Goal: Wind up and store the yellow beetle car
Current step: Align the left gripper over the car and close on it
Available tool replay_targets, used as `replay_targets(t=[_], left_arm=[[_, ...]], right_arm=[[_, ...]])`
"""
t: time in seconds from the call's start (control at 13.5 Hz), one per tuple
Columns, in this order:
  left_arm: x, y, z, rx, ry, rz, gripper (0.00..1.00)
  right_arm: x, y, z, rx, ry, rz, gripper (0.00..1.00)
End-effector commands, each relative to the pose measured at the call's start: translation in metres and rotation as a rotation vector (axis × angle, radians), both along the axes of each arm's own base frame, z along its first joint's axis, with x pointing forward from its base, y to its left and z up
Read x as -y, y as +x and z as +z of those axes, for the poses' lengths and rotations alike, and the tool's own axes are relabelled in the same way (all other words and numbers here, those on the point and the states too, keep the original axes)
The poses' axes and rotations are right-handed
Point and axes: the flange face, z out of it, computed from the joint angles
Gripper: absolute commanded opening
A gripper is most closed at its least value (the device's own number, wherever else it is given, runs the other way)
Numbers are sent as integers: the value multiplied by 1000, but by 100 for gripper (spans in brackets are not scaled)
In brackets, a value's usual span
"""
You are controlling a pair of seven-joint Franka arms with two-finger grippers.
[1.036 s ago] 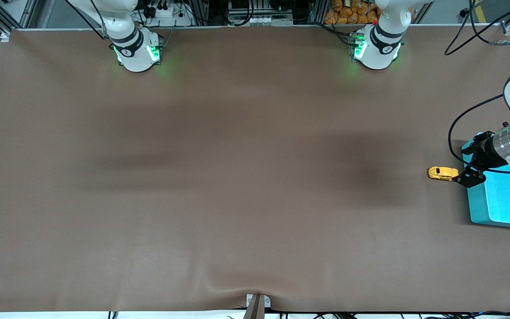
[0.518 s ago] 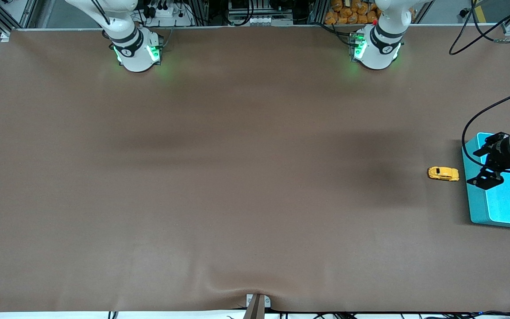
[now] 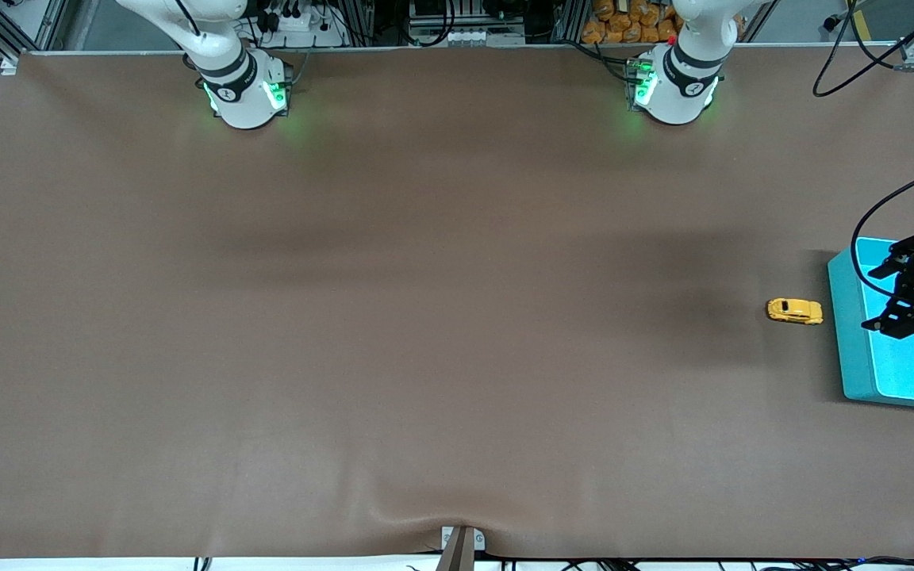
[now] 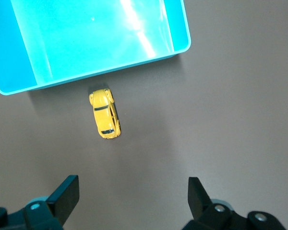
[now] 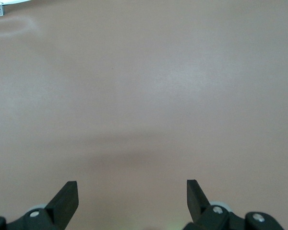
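While bin (image 3: 854, 333) runs off-frame, car (image 3: 795, 311) beside it.

1. One yellow beetle car (image 3: 795, 311) (image 4: 105, 113) stands on the bench (image 3: 425, 317).
2. One turquoise bin (image 3: 854, 333) (image 4: 19, 62) sits at the left arm's end.
3. Two arm bases, each lit green.
4. Two end effectors: the left end effector (image 3: 897, 301) (image 4: 130, 201) and the right end effector (image 5: 132, 201).

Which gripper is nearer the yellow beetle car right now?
Left. The left gripper, open, hangs over the bench right beside the yellow beetle car. The right gripper, also open, waits at the right arm's end of the table.
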Motion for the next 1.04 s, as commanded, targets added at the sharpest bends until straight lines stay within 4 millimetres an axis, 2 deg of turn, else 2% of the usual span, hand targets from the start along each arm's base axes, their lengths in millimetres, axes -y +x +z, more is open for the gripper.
replay_targets(t=[0.0, 0.15, 0.44, 0.67, 0.89, 0.96], left_arm=[[-24, 3, 4, 28, 15, 46, 100], [-42, 0, 7, 37, 13, 78, 100], [-65, -3, -3, 40, 13, 114, 100], [-96, -7, -15, 59, 15, 158, 100], [-107, -3, -27, 84, 17, 173, 100], [-118, -6, -30, 90, 15, 195, 100]], right_arm=[[-6, -10, 3, 9, -17, -8, 100], [-9, -11, 4, 10, -18, -2, 100], [-17, -11, 5, 11, -16, 12, 100], [-21, -12, 7, 11, -18, 20, 100], [-23, -13, 7, 4, -16, 11, 100], [-24, -13, 8, 5, -17, 10, 100]])
